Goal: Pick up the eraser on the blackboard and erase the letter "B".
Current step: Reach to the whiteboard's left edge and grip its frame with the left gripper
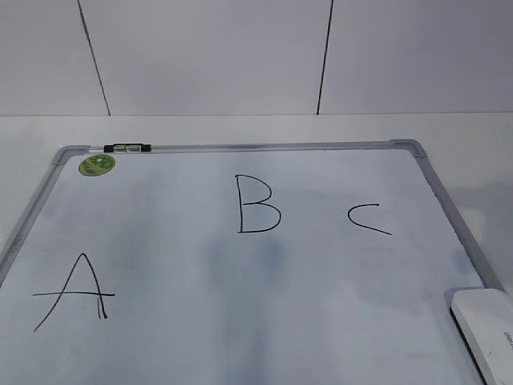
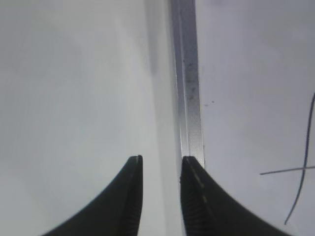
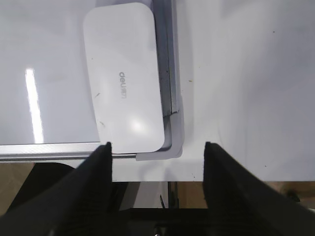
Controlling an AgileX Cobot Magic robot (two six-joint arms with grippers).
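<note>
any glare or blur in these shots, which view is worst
Right wrist view: a bright glare streak on the blackboard, left of the eraser. Left wrist view: softest, the frame and the left hand look blurred. Exterior view: sharp, with a faint shadow below the letter "B".

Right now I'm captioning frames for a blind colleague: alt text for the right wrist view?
A white eraser lies on the blackboard in its framed corner. The right end effector hangs open, empty, over that corner and the table beside it.
</note>
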